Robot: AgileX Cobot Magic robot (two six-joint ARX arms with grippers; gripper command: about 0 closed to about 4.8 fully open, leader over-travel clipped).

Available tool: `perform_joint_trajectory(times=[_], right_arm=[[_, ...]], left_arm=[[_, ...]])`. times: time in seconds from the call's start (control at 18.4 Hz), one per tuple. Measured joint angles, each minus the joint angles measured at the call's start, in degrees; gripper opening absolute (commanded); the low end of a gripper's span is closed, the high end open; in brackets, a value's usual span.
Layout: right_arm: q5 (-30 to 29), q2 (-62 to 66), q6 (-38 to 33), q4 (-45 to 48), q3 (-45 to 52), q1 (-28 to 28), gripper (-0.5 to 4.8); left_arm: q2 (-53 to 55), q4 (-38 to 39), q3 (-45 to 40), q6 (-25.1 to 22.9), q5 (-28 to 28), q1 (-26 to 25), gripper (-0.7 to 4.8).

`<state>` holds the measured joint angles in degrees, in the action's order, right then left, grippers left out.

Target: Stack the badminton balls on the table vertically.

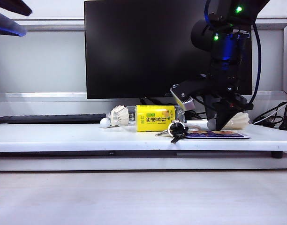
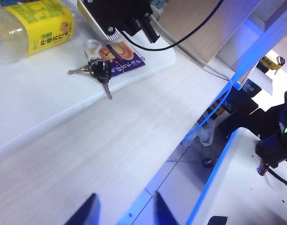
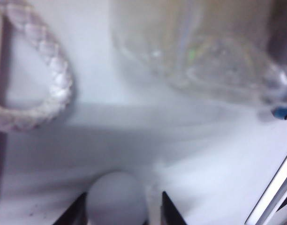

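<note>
Two badminton balls lie on the white table (image 1: pixel 64 138). One (image 1: pixel 116 117) rests on its side by the bottle's end, left of centre. The other (image 1: pixel 239 122) lies at the right, with my right gripper (image 1: pixel 222 123) down at it. In the right wrist view its rounded white cork tip (image 3: pixel 116 194) sits between the right gripper's (image 3: pixel 122 212) dark fingers. One finger touches it and a gap shows at the other, so the jaws stand open. My left gripper (image 2: pixel 127 211) hangs open and empty high at the upper left (image 1: pixel 10 16), far from both.
A clear bottle with a yellow label (image 1: pixel 155 118) lies in front of the black monitor (image 1: pixel 148 47). A bunch of keys (image 1: pixel 176 129) with a white cord loop (image 3: pixel 40 93) and a purple card (image 1: pixel 218 135) lie beside the right shuttlecock. Cables run at the far right.
</note>
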<state>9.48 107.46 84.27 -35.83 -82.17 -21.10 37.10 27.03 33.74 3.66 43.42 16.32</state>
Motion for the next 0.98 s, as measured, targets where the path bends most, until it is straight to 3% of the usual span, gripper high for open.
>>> perform_joint_trajectory(times=[0.49, 0.71, 0.98], right_arm=[[-1.6, 0.5, -2.9, 0.5, -0.3, 0.1, 1.38], [-5.9, 1.1, -14.8, 5.6, 0.1, 0.2, 1.38], [-12.7, 1.7, -37.3, 15.6, 0.5, 0.4, 1.38]], left_arm=[[0.0, 0.0, 0.0, 0.0, 0.0, 0.0, 1.58], [0.0, 0.0, 0.0, 0.0, 0.0, 0.0, 1.58], [0.0, 0.0, 0.0, -0.4, 0.0, 0.0, 1.58]])
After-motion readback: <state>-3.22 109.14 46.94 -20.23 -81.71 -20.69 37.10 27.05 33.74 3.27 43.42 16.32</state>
